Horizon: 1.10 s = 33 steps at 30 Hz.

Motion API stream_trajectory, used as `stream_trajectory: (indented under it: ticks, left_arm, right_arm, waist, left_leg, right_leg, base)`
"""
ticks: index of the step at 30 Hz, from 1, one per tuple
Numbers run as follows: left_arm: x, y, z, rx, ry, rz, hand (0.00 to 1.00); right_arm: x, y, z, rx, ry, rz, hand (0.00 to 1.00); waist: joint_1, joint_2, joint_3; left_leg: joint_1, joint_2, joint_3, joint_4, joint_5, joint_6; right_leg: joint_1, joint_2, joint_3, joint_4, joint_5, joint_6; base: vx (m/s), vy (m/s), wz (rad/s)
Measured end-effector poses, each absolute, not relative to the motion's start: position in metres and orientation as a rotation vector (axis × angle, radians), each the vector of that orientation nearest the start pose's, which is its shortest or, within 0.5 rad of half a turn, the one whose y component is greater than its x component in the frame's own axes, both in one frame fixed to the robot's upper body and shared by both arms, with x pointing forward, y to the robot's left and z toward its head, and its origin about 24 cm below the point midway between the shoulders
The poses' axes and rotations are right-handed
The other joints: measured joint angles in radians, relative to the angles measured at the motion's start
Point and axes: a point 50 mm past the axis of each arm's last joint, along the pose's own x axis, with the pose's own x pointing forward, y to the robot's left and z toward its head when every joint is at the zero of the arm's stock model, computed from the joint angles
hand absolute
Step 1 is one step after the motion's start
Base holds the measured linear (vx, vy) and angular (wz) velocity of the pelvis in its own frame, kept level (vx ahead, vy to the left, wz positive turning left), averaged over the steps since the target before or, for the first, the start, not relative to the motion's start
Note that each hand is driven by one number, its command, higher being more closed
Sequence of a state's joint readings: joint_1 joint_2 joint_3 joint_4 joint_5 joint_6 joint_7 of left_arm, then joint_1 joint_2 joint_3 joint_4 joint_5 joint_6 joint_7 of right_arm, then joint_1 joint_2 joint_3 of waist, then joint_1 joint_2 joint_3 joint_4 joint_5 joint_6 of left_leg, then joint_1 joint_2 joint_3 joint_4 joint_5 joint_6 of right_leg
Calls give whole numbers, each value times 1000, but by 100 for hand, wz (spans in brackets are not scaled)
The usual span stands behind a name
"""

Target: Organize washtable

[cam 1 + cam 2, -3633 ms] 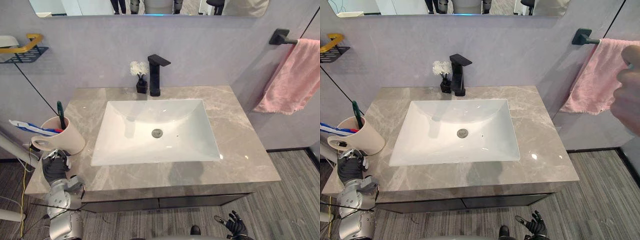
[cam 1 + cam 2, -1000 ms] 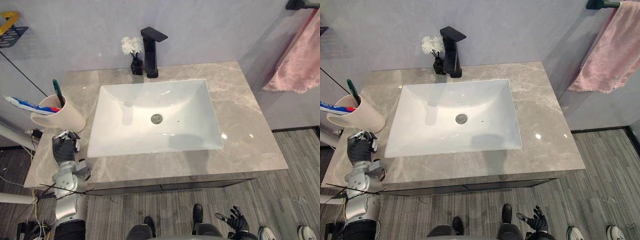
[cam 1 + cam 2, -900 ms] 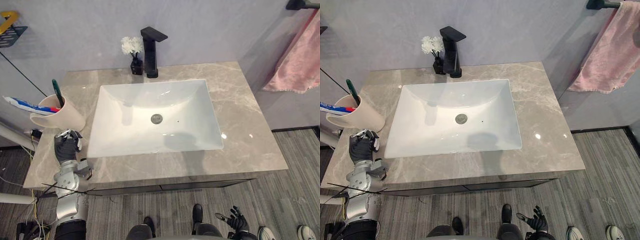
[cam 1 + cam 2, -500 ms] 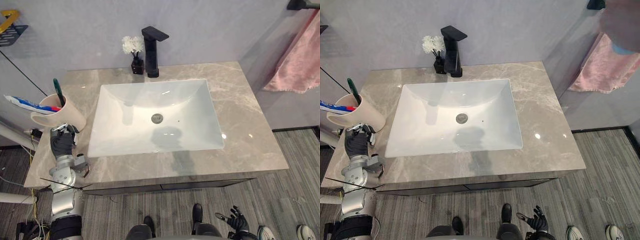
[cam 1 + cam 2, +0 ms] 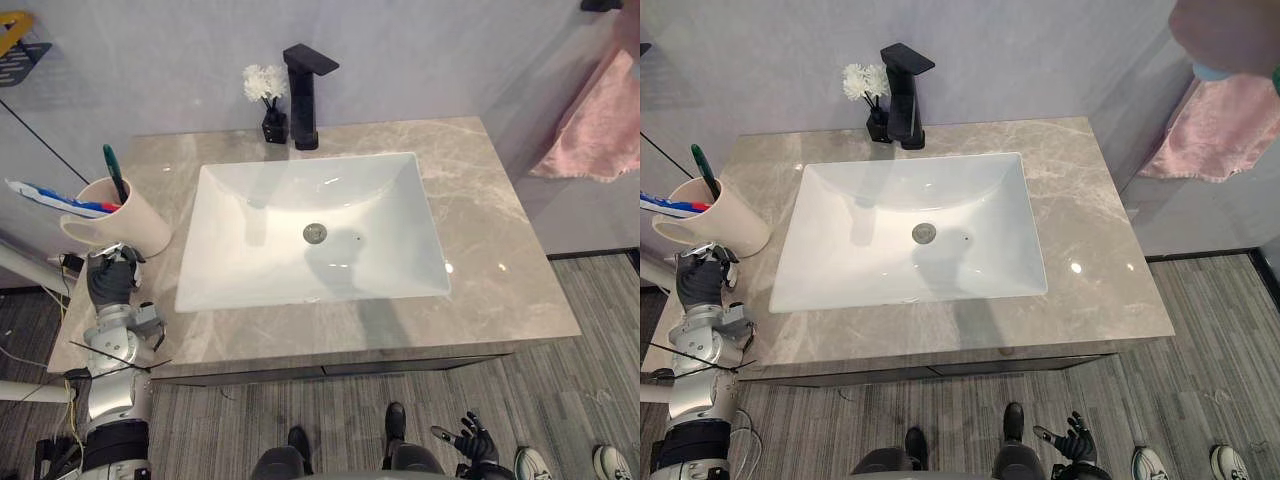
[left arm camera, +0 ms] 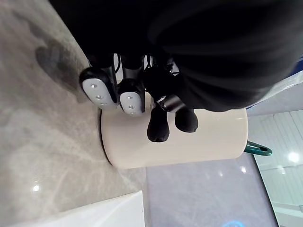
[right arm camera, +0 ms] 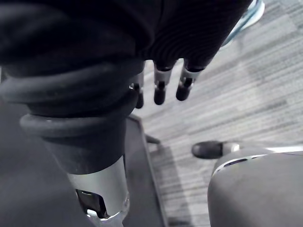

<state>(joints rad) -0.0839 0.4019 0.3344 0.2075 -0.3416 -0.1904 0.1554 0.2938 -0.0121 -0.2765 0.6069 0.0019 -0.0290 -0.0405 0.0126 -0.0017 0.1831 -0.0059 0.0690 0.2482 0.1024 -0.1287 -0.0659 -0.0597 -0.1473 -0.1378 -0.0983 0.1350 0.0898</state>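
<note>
A beige cup (image 5: 125, 225) stands on the grey marble countertop (image 5: 500, 260) at its left edge. It holds a blue and white toothpaste tube (image 5: 50, 195) and a green toothbrush (image 5: 113, 170). My left hand (image 5: 108, 283) hovers just in front of the cup's base with its fingers curled and nothing in them. Seen from the left wrist, the fingertips (image 6: 131, 97) hang close to the cup's wall (image 6: 175, 142). My right hand (image 5: 468, 442) hangs low by the floor with its fingers (image 7: 160, 92) straight and spread.
A white sink (image 5: 350, 230) fills the middle of the countertop. A black faucet (image 5: 303, 95) and a small black vase of white flowers (image 5: 268, 100) stand behind it. A pink towel (image 5: 595, 130) hangs at the right, a wall shelf (image 5: 20, 45) at the upper left. A person's blurred hand (image 5: 1230, 35) shows at the top right.
My left hand has moved left and forward, closer to the cup. A person's blurred hand is still in the upper right. The camera has shifted slightly.
</note>
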Motion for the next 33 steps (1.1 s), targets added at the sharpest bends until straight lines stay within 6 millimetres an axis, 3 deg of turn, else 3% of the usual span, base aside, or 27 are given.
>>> stream_trajectory:
  ticks: [12,18,22,25,33]
  left_arm:
    - [262,318,96,24,-229,513,100]
    - [275,321,124,47,-312,513,100]
    - [287,321,138,46,-346,507,100]
    - [291,324,148,56,-368,511,100]
    - [295,330,154,57,-375,545,100]
  right_arm:
    - [100,-228,-124,18,832,-401,0]
    - [113,-227,-121,21,800,-393,0]
    - [114,-227,-121,23,794,-393,0]
    - [117,-227,-120,25,785,-394,0]
    - [117,-228,-119,20,783,-411,0]
  waist:
    - [-14,-3,2]
    - [-30,-25,24]
    - [-56,-26,46]
    - [-55,-26,63]
    - [-63,-25,74]
  left_leg:
    - [-38,-1,5,13,2,2]
    - [-59,-1,29,21,2,2]
    - [-66,0,30,33,-1,5]
    - [-72,2,47,40,-6,7]
    - [-94,5,55,74,-27,12]
  right_leg:
    - [-41,-2,7,0,15,-9]
    - [-84,-3,35,28,14,-9]
    - [-88,-3,36,31,14,-9]
    - [-105,-1,54,41,13,-10]
    - [-120,-2,64,45,14,-9]
  base:
    - [-37,-16,-1]
    - [-29,-13,-12]
    - [0,0,0]
    - [-29,-18,-14]
    - [-8,-6,-4]
